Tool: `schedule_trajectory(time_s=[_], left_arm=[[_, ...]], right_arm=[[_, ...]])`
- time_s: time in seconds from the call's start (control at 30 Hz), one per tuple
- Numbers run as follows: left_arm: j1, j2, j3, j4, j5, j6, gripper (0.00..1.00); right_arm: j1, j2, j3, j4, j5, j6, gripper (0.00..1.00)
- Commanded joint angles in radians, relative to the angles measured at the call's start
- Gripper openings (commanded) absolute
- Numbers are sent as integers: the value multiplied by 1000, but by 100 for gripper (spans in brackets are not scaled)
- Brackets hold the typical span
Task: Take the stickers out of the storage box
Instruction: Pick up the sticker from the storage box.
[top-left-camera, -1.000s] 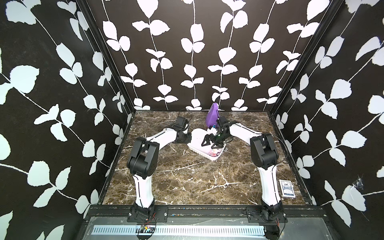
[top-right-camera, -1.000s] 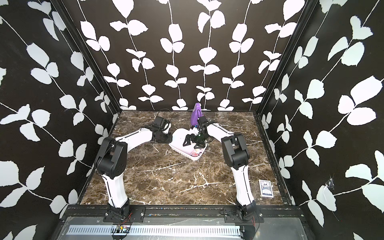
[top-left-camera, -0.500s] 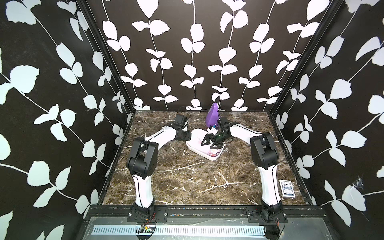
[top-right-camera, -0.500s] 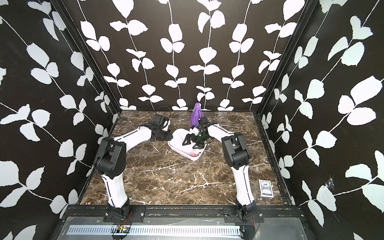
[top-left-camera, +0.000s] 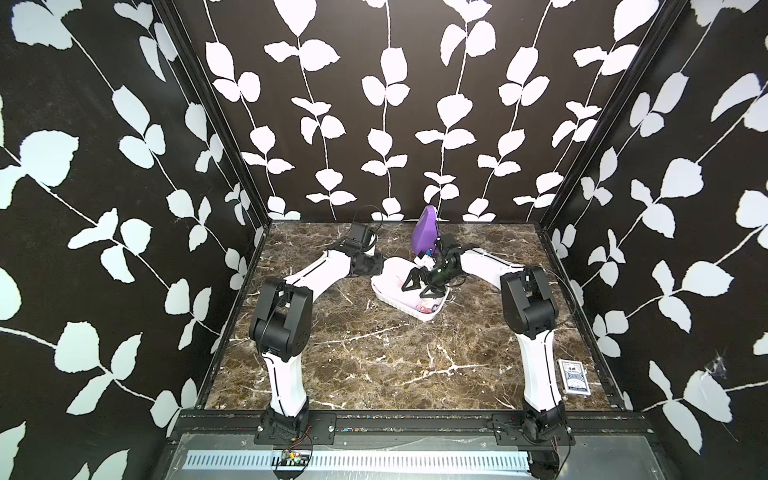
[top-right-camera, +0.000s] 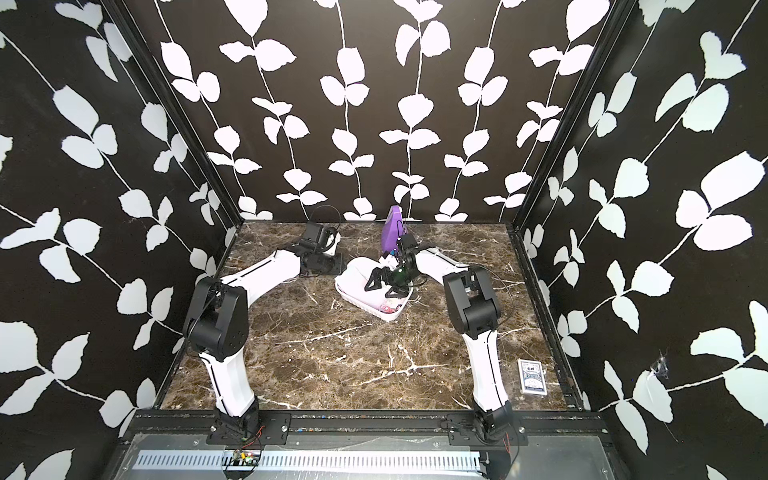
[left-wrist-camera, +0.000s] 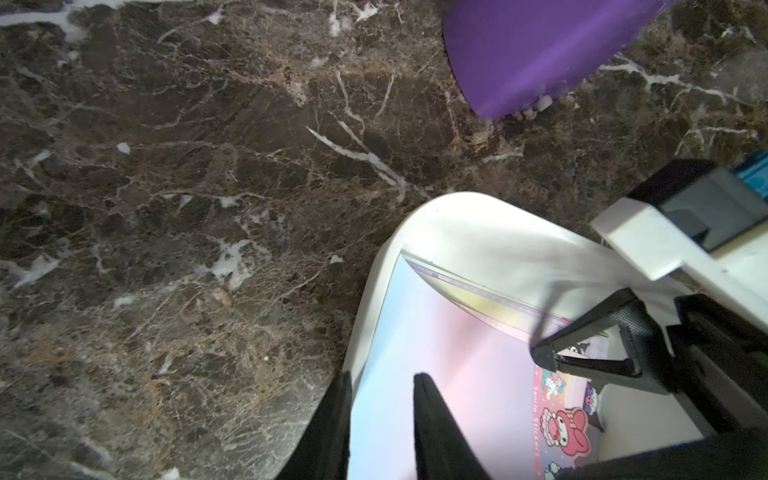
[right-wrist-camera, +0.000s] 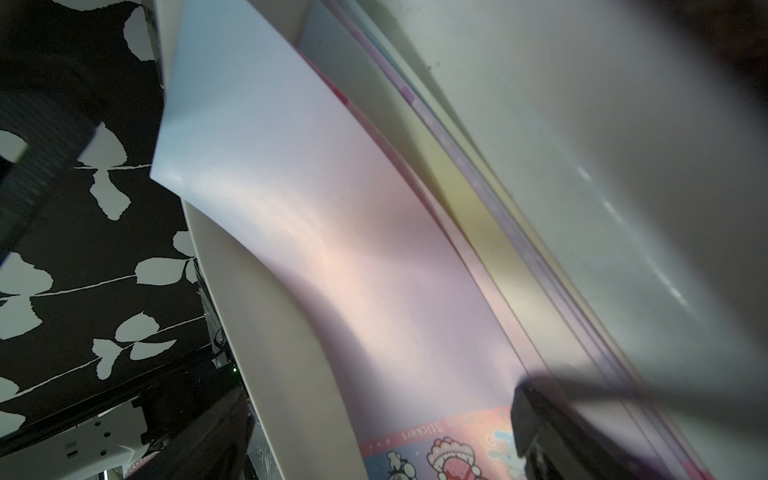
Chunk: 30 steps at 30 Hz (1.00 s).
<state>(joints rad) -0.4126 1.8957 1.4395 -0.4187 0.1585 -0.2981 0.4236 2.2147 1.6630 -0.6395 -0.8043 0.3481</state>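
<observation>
Stickers (right-wrist-camera: 353, 249) lie stacked in the storage box (top-left-camera: 395, 303), directly under the right pincer (top-left-camera: 420, 286). Its jaws stand wide apart w/ nothing between them. One finger (left-wrist-camera: 548, 357) sits on or just above the stack near the cartoon end. The left pincer (left-wrist-camera: 382, 376) straddles a box wall, jaws a narrow gap apart. One jaw is outside the wall, the other inside over the top sheet. Can't tell if it actually pinches anything.

Handling, my read: sheets are v. light, thin and glossy, prob. slippery on each other. The top sheet bows and its blank end rides up over the wall beside the left pincer, so they flex easily and could crease. Flat sheets offer no edge to grab. Best hold is that raised end or a long edge, pinched thin, w/ the box steadied.

Count: 1 box, 2 pincers. Sheets: 1 bowed top sheet plus several edges fanned beneath, exact no. unclear. Also 1 purple object (top-left-camera: 424, 232) just beyond the right pincer and 1 card pack (top-left-camera: 574, 376) well apart on the counter (top-left-camera: 374, 365).
</observation>
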Motion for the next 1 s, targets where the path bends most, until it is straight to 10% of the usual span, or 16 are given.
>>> schedule_trajectory(time_s=[0.0, 0.97], left_arm=[[3, -51, 15, -48, -28, 19, 30], [9, -73, -56, -60, -17, -2, 20]], right_arm=[[15, 79, -44, -39, 71, -9, 99], [15, 92, -63, -26, 80, -8, 99]])
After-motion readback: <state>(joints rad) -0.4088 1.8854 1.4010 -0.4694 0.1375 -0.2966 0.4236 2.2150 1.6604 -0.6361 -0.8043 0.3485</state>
